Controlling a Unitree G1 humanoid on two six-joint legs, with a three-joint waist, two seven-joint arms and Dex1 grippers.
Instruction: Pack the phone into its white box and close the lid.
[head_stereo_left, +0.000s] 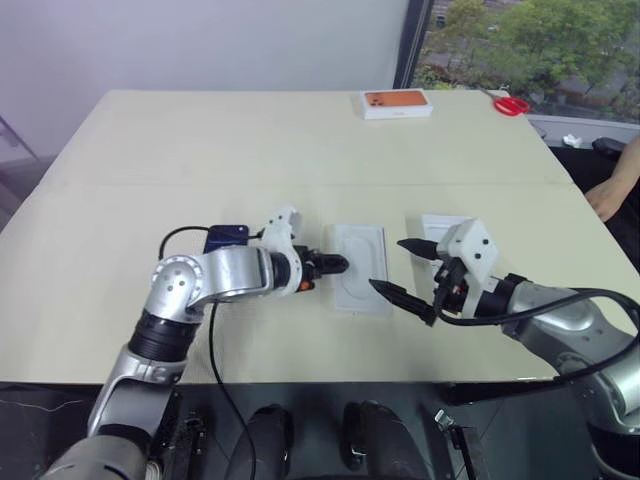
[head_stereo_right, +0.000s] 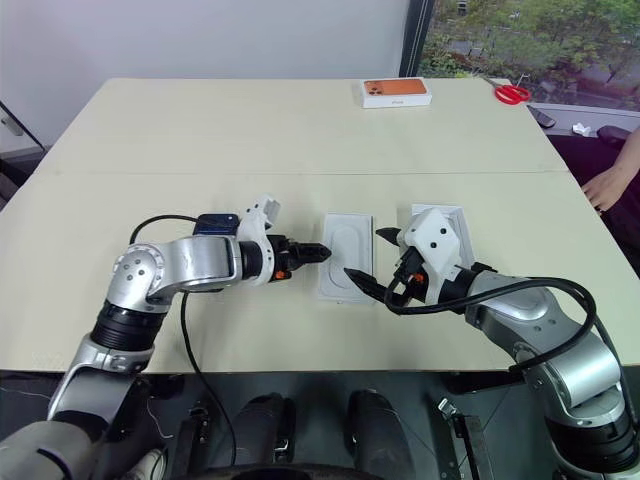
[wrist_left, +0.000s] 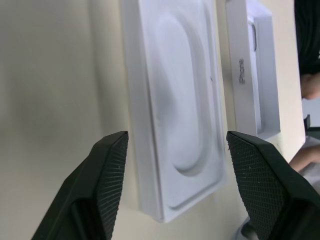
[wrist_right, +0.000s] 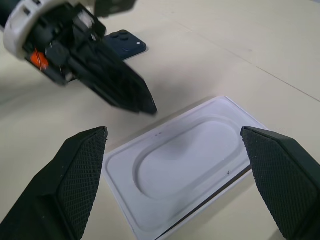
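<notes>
A wide pale surface (head_stereo_left: 300, 150) carries everything. Two robot arms reach over its near edge. The right gripper (head_stereo_left: 402, 268) hovers just right of a white insert tray (head_stereo_left: 360, 268) with an oval recess, its jaws spread wide and empty. The left gripper (head_stereo_left: 335, 265) sits at the tray's left edge, its jaws parted with nothing between them. The tray lies flat at the middle. Just right of it, partly hidden behind the right gripper, stands a white box (wrist_left: 260, 75) with lettering on its side wall; whether it is the base or the lid cannot be told. The phone (wrist_right: 125, 42), dark navy, lies flat behind the left wrist, camera cluster up. At the far edge rest a white box with an orange phone picture (head_stereo_left: 396, 103) and red scissors (head_stereo_left: 511, 104). A person's hand (head_stereo_left: 607, 195) rests at the right edge.
</notes>
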